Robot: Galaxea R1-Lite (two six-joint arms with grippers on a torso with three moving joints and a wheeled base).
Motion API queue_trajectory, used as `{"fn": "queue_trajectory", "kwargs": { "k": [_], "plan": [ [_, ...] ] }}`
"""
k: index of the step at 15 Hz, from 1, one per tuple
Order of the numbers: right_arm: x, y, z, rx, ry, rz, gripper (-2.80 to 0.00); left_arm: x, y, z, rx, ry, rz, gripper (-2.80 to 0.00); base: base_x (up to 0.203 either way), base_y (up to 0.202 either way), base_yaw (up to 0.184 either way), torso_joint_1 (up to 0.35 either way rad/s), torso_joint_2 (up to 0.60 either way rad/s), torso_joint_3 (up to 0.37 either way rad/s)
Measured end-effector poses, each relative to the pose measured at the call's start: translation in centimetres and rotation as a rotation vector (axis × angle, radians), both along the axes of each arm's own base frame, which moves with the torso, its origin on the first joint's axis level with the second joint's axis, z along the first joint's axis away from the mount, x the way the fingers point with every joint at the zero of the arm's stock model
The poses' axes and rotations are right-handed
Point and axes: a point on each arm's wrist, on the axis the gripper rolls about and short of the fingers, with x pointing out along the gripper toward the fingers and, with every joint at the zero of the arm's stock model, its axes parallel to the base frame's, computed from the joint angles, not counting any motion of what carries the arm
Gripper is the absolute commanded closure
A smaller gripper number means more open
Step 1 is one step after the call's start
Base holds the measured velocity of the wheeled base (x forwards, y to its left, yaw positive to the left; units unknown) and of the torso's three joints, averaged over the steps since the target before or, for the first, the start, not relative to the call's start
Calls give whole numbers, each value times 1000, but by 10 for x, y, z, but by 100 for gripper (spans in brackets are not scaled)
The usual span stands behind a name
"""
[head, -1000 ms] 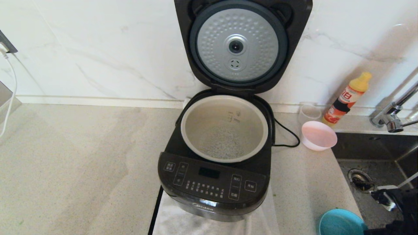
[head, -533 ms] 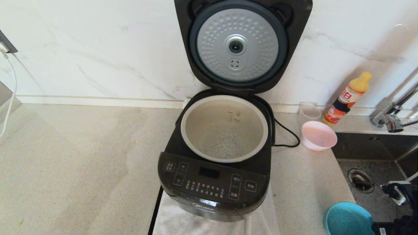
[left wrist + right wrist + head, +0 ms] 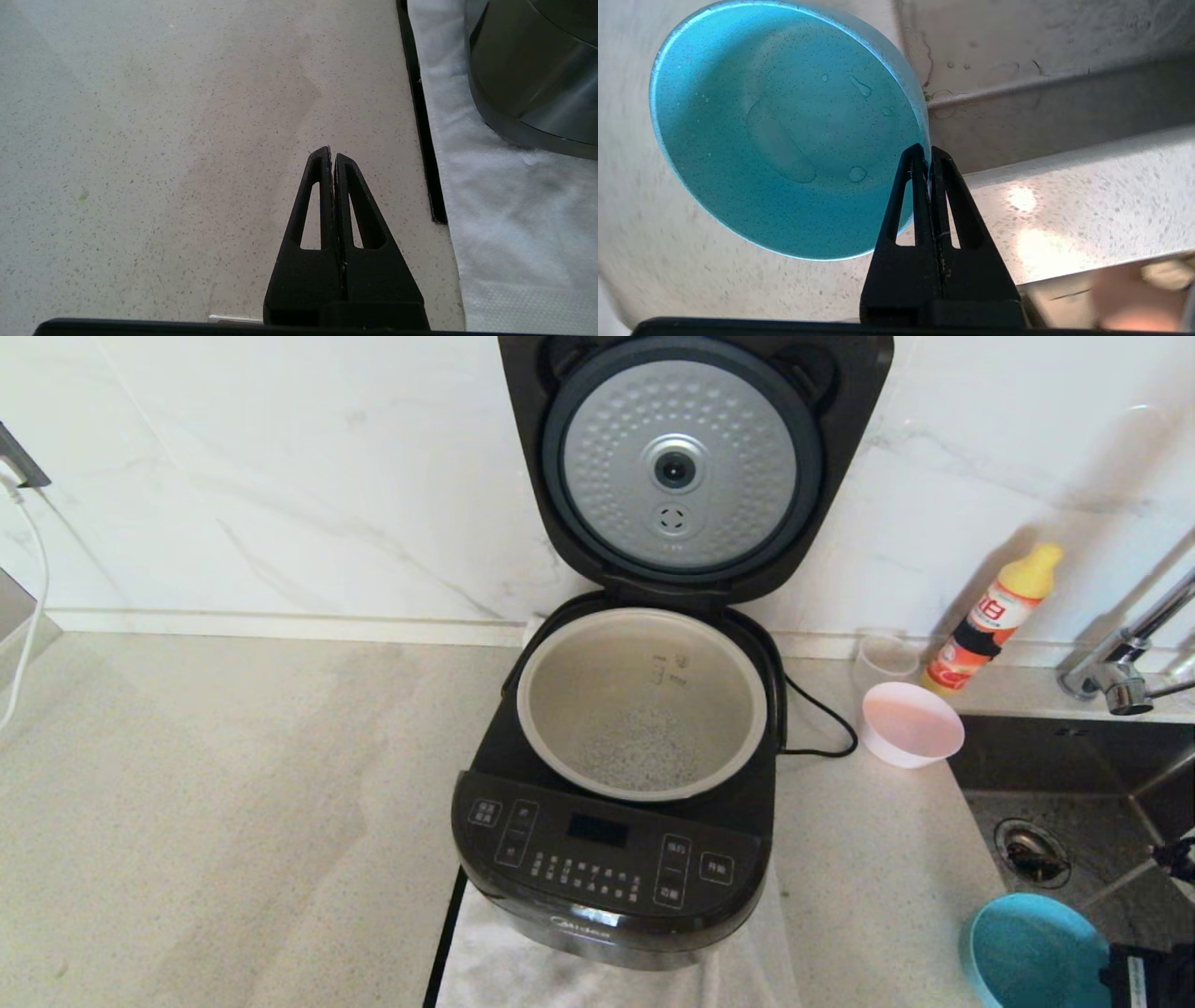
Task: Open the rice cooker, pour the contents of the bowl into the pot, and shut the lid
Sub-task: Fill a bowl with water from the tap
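At the centre of the counter (image 3: 233, 821) I see the rice cooker (image 3: 611, 887) on a white cloth (image 3: 504, 971), its lid (image 3: 695, 457) upright against the wall and the pot (image 3: 642, 705) seated inside with a thin layer of white grains at its bottom. To the right of the rice cooker, near the sink (image 3: 1055, 821), my right gripper (image 3: 928, 154) pinches the rim of the blue bowl (image 3: 1032, 952), jaws closed on it; the bowl holds only droplets. Compared with one second ago, the bowl and gripper have shifted farther right, away from the rice cooker. A pink bowl (image 3: 911, 723) stands just right of the cooker. My left gripper (image 3: 332, 156) hangs over the counter left of the cloth, jaws pressed together, empty.
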Motion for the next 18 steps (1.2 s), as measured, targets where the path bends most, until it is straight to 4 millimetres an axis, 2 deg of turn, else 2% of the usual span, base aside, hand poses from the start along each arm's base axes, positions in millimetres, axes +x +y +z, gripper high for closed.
{"fn": "queue_trajectory", "kwargs": {
  "k": [7,15,18],
  "plan": [
    [0,-49,8,152,15,-199,0,0,0,0,0,0,0,0,0,0,0,0,0,0],
    [-5,-83,-2,230,34,-342,0,0,0,0,0,0,0,0,0,0,0,0,0,0],
    [-5,-89,-5,243,47,-367,0,0,0,0,0,0,1,0,0,0,0,0,0,0]
  ]
}}
